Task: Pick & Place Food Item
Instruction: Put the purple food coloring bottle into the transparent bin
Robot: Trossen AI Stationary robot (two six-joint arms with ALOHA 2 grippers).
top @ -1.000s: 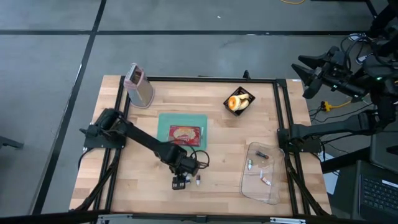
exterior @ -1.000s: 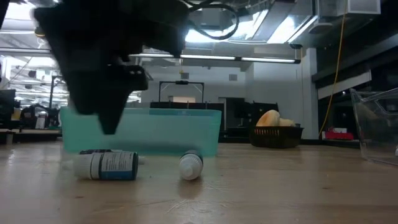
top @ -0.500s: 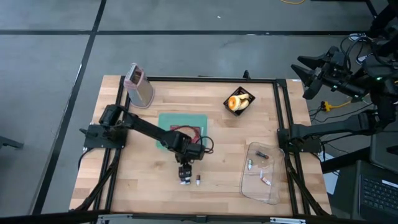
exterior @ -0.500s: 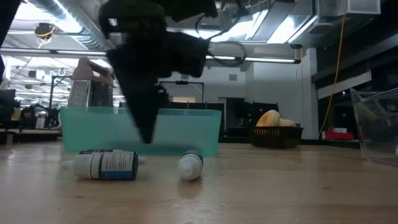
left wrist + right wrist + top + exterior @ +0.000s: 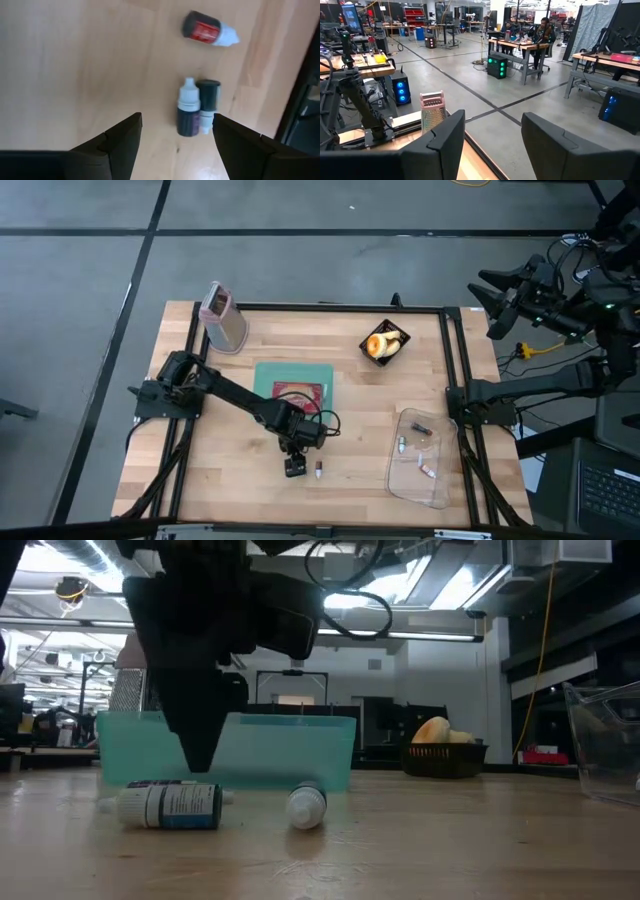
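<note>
Two bottles [image 5: 197,107] under our left gripper [image 5: 175,137], jaws apart
We hover over the table's [image 5: 370,410] front; a third lies near; right gripper [image 5: 492,145] parked high, open; pastry [image 5: 383,343] in its basket [image 5: 398,351], far corner.

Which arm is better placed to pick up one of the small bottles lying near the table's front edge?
Left. The left gripper hangs open, pointing down over the small dropper bottles on the wooden table. The right gripper is raised off to the side, facing the room.

left pincer [image 5: 294,467] over bottles [image 5: 318,470], wooden table [image 5: 350,480]
</note>
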